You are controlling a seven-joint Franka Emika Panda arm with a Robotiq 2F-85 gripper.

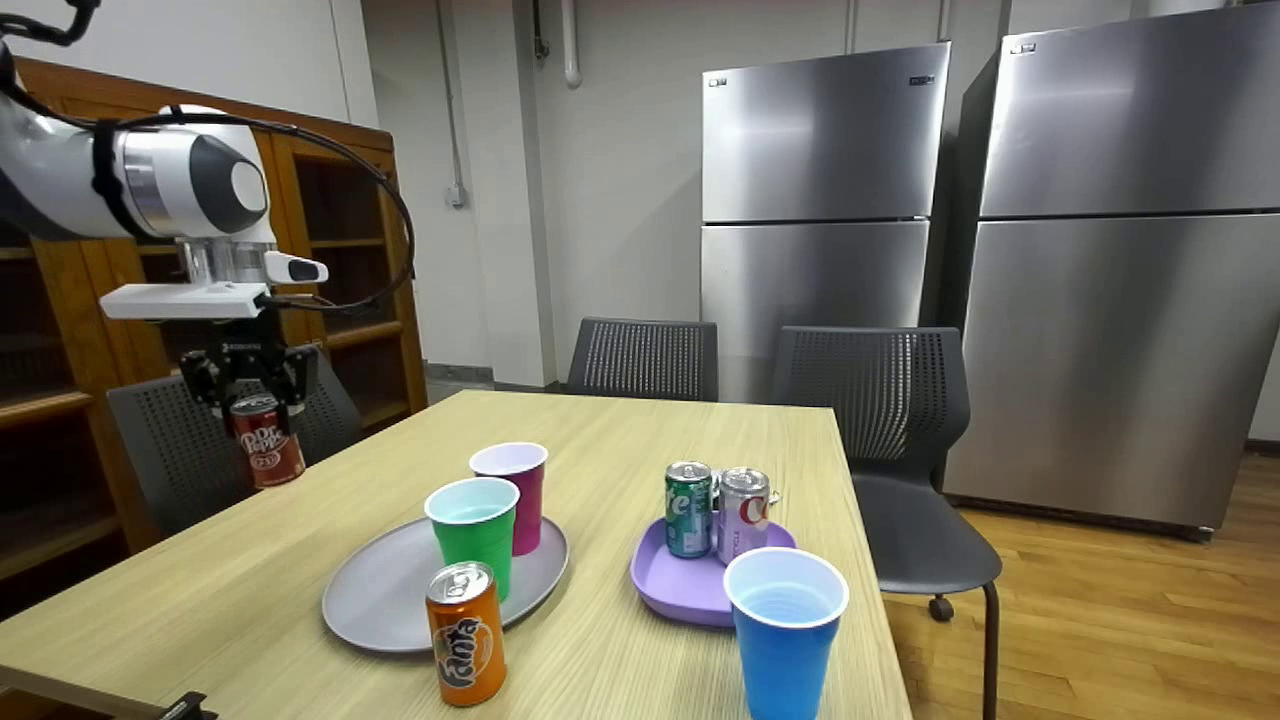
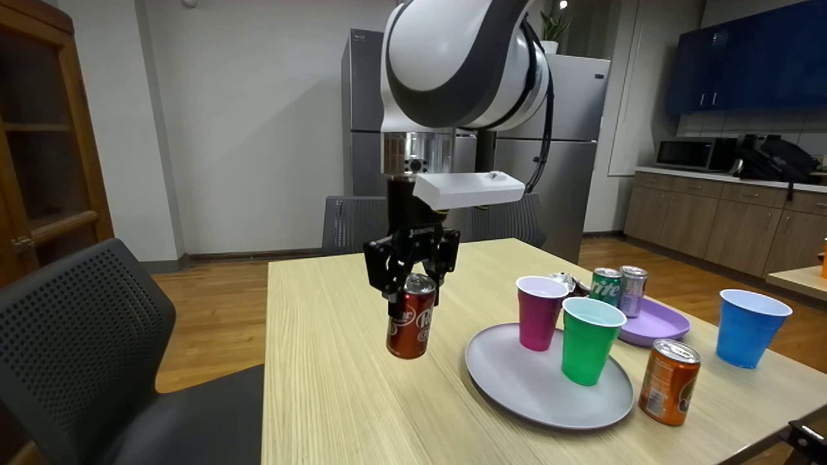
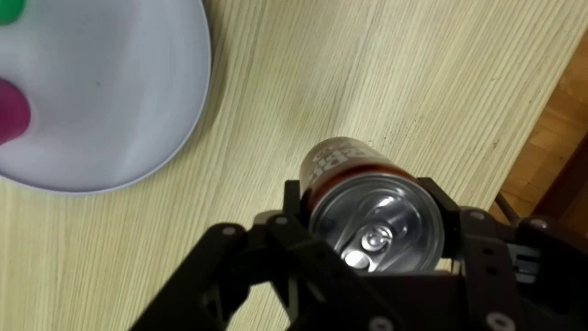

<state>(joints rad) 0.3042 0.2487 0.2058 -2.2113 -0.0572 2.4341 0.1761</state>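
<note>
Table [image 2: 336, 407]: lower frame in an exterior view.
Plate [image 3: 124, 92]: upper left, wrist view.
Gripper [image 2: 415, 301]: pinching can [image 2: 407, 332] by opposite sides.
Can: just below centre in an exterior view, tilted; judged slick, dentable, weight uncertain; best hold, upper sides.

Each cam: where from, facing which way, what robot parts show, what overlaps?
In an exterior view: by the table, looking over the purple tray toward two refrigerators; arm and gripper at picture left.
In an exterior view: by the table, looking across it, blue cabinets at back right; arm and gripper near centre.
Wrist view: arm-mounted, looking down at the table; gripper shows, its fingers holding the Dr Pepper can.
Both exterior views share gripper, can and green cup.
</note>
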